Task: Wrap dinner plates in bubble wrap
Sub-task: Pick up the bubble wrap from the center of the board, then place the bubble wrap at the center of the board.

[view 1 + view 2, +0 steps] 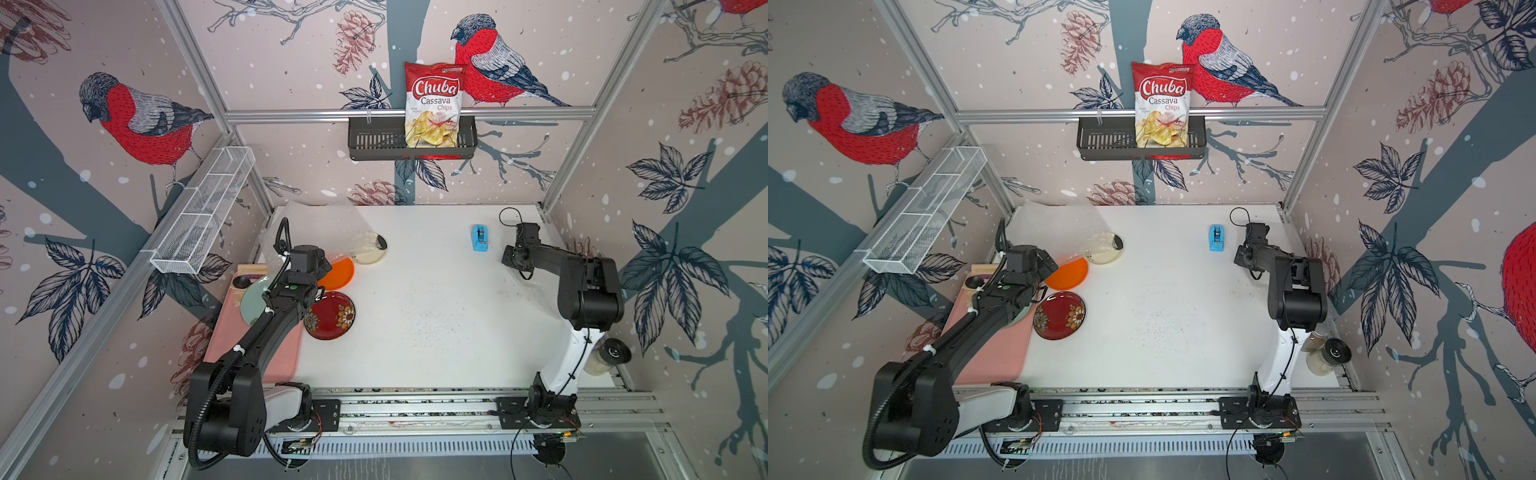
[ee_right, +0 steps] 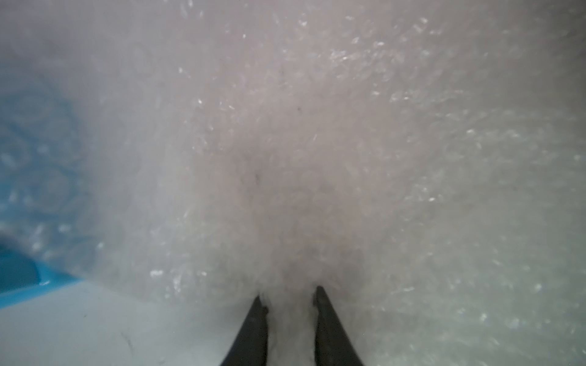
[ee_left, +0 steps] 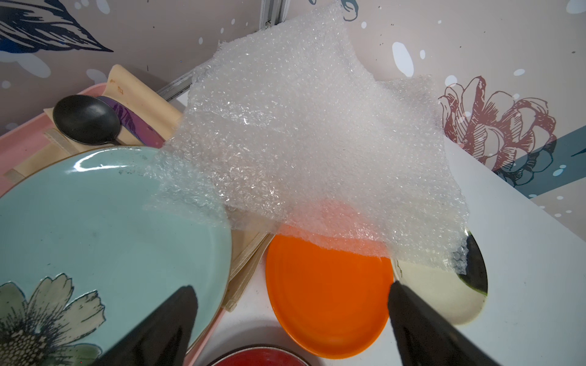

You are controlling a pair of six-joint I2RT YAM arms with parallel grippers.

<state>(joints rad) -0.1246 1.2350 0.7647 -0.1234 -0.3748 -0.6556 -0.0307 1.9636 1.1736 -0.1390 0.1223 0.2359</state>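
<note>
Three dinner plates lie at the table's left: a dark red flowered one, a plain orange one and a cream dark-rimmed one. A sheet of bubble wrap in the back left corner overlaps the cream and orange plates. My left gripper hangs open well above the table near the orange plate, nothing between its fingers. My right gripper is at the back right, shut on another bubble wrap sheet that fills its wrist view. That sheet hardly shows in both top views.
A larger pale green plate and a black spoon rest on the pink tray under my left arm. A blue tape dispenser stands left of my right gripper. A jar sits at the right edge.
</note>
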